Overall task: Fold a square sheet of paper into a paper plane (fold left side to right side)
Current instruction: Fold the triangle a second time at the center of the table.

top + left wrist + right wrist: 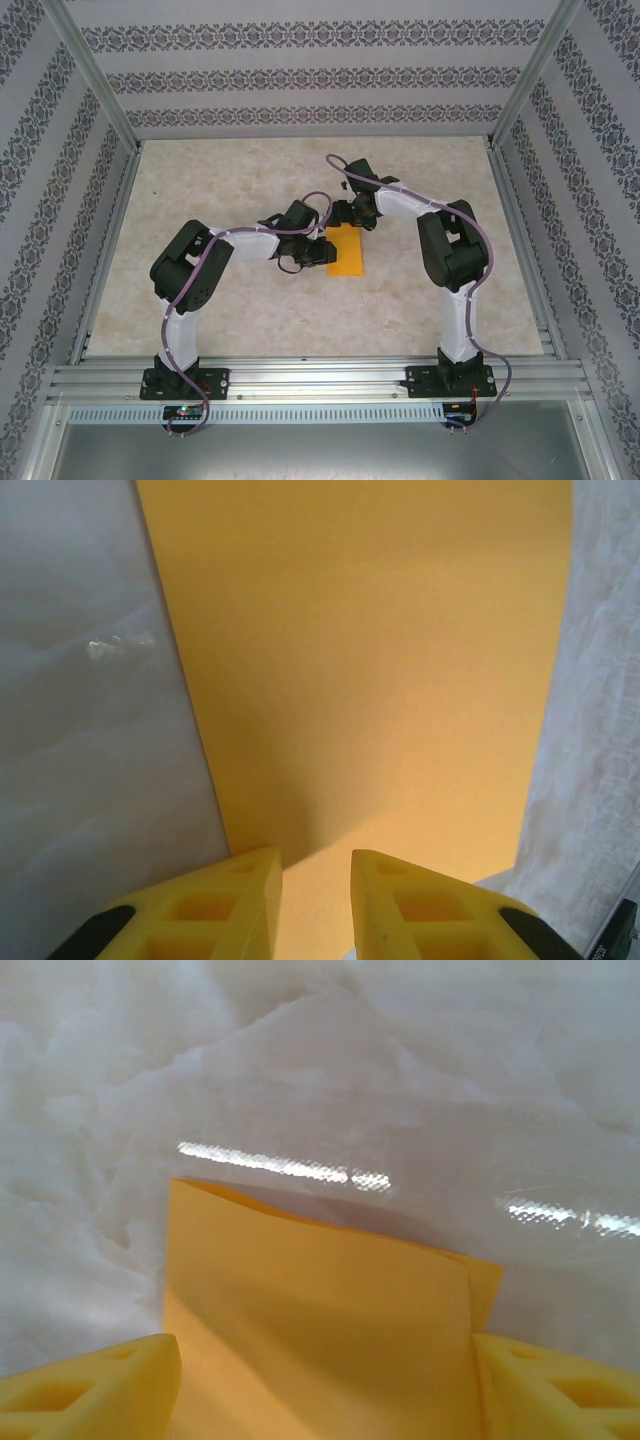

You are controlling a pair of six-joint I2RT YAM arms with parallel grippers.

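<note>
On marbled desk (250, 300), folded orange sheet (348, 252); left tool (314, 856) narrowly parted over it, right tool (322, 1348) spread wide astride.

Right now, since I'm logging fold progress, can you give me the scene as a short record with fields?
paper: orange sheet, folded into a rectangle, lying on the table
layers: slightly offset at one corner, seen from the right wrist
left gripper: jaws narrowly apart, at the sheet's edge
right gripper: jaws wide, straddling the sheet's end, not gripping
</note>
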